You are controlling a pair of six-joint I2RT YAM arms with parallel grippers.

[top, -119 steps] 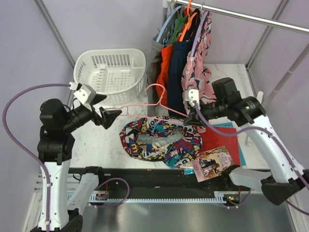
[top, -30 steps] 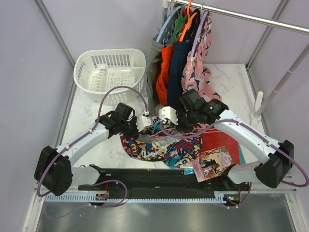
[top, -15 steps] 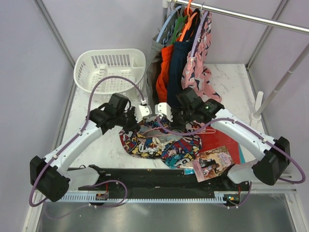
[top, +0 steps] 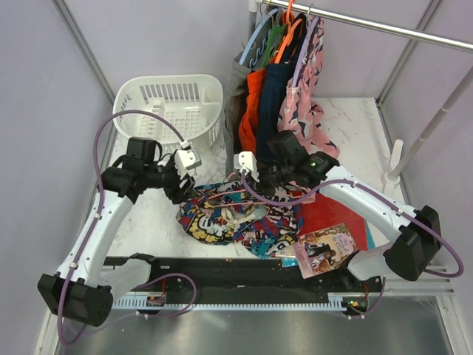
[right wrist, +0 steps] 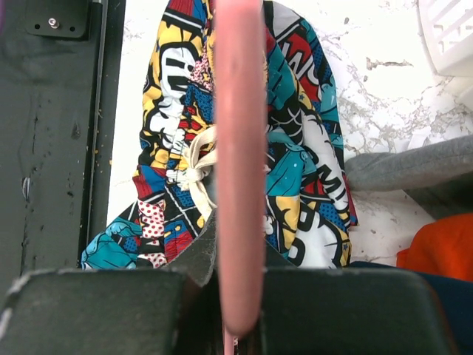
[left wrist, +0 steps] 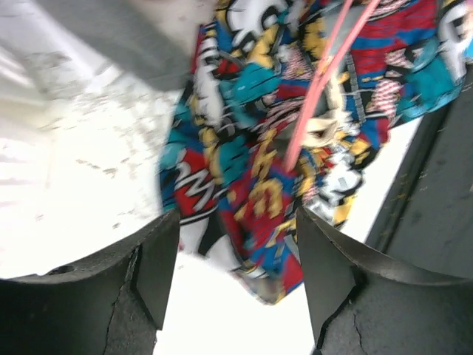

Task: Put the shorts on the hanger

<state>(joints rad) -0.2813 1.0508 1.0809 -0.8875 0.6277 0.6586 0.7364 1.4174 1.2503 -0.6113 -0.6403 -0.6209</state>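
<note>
One pair of shorts; one hanger, pinched by the right gripper.

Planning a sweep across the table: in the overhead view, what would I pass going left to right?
Left to right: basket, shorts, red mat, rack pole.

Left wrist: shorts beyond my jaws smeared by blur, hanger wire cut off at top edge | right wrist: hanger between my jaws out of focus, hiding shorts' middle | top: right jaws' tips hidden from me
</note>
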